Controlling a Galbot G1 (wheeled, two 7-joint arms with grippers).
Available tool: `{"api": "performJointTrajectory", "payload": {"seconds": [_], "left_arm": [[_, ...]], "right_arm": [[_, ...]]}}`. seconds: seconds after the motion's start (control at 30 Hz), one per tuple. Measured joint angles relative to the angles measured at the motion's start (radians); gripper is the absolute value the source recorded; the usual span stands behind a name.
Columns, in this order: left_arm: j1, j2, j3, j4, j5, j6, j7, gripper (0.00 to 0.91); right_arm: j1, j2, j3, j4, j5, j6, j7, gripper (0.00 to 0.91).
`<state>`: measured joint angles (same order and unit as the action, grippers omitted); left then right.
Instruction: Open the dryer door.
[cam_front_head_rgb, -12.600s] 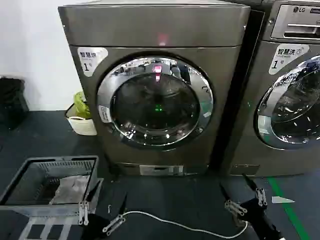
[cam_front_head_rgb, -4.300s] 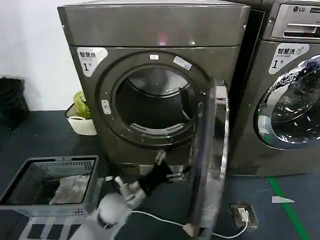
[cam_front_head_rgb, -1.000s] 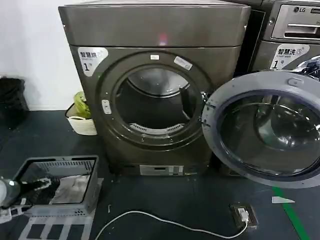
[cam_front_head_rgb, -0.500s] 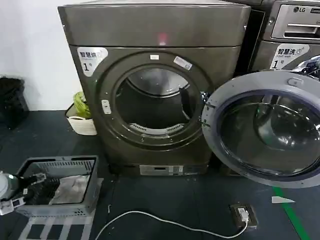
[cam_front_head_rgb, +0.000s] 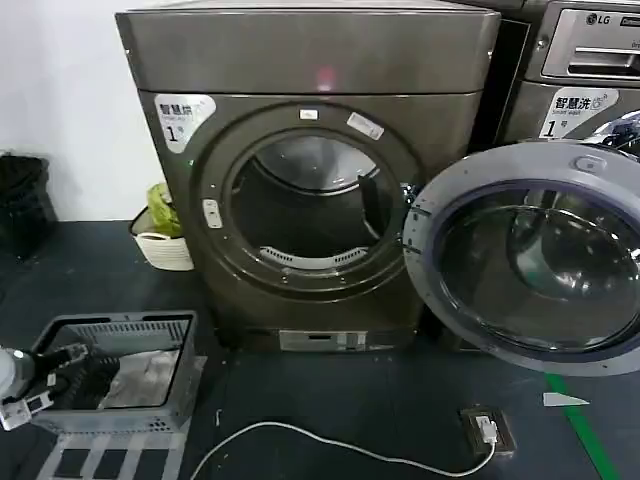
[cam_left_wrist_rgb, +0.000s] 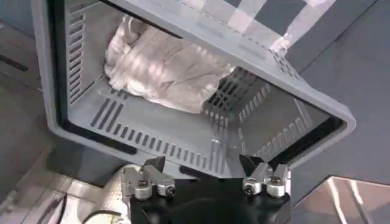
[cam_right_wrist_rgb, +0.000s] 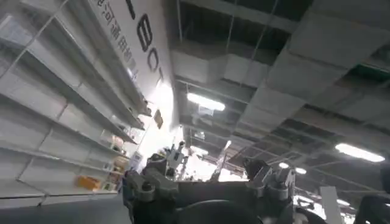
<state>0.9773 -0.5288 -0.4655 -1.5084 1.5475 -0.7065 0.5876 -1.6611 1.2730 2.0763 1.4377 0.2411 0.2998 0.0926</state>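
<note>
**Dryer door open wide, left gripper low over the basket**

The dryer door (cam_front_head_rgb: 535, 255) is swung fully open to the right of the dryer (cam_front_head_rgb: 310, 170). It hangs on its hinge at the right edge of the round opening (cam_front_head_rgb: 310, 205), and its grey inner face with the dark glass bowl is turned toward the camera. The open door covers most of the front of the LG machine (cam_front_head_rgb: 590, 60) that stands just beside the dryer on the right. Inside the opening the dark drum is visible, with a light grille at its lower edge.

The left gripper (cam_front_head_rgb: 62, 355) is low at the left edge of the head view, at the near left side of the grey basket (cam_front_head_rgb: 150, 325) on the floor. In the left wrist view the left gripper (cam_left_wrist_rgb: 204, 165) points into this basket, just above its rim; the two fingers are spread apart and nothing is between them. A crumpled white cloth (cam_left_wrist_rgb: 161, 64) lies in the bottom of the basket, apart from the fingers.

The right gripper (cam_right_wrist_rgb: 210, 176) is turned upward, toward a ceiling with lamps (cam_right_wrist_rgb: 206, 101) and shelves on a wall. Its fingers stand apart and hold nothing.

On the dark floor in front of the dryer, a white cable (cam_front_head_rgb: 330, 445) runs to a small socket box (cam_front_head_rgb: 487, 430). A white bucket (cam_front_head_rgb: 165, 245) with something green in it stands at the left side of the dryer.
</note>
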Motion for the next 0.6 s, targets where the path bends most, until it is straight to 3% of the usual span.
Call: {"api": "performJointTrajectory", "payload": {"seconds": [0.6], "left_arm": [[0.013,0.002,-0.010,-0.002,-0.008,-0.001,-0.004,0.907]], "right_arm": [[-0.001,0.007,-0.002,0.004,0.000,0.001,-0.003,0.907]]}}
